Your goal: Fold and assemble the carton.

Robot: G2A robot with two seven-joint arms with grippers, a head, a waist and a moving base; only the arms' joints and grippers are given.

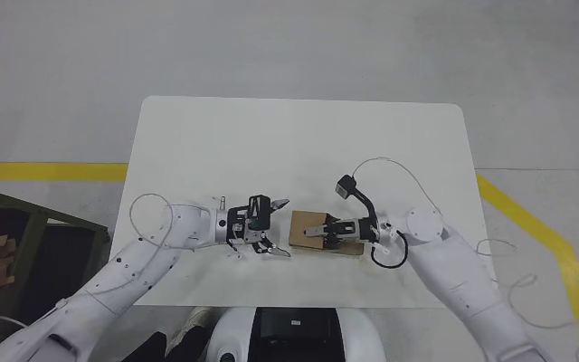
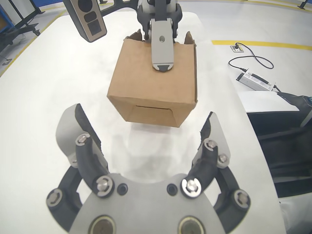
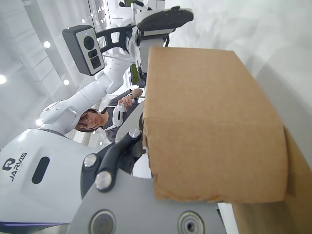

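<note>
A brown carton [image 1: 306, 232] sits at the table's near middle, folded into a box shape. Its closed end with a slot [image 2: 151, 109] faces my left gripper [image 2: 143, 113], which stands open a short way off with nothing between its fingers [image 2: 78, 122]. In the top view the left gripper [image 1: 270, 228] is just left of the carton. My right gripper [image 1: 322, 231] is shut on the carton's top wall from the opposite, flapped end; one finger [image 2: 161, 49] lies flat on the top panel, and the other is hidden. In the right wrist view the carton [image 3: 209, 122] is close up.
The white table [image 1: 298, 136] has open room behind and to both sides of the carton. The right arm's wrist camera [image 2: 86, 13] juts out above the carton's far end. A power adapter with its cable [image 2: 256, 81] lies on the floor past the table's edge.
</note>
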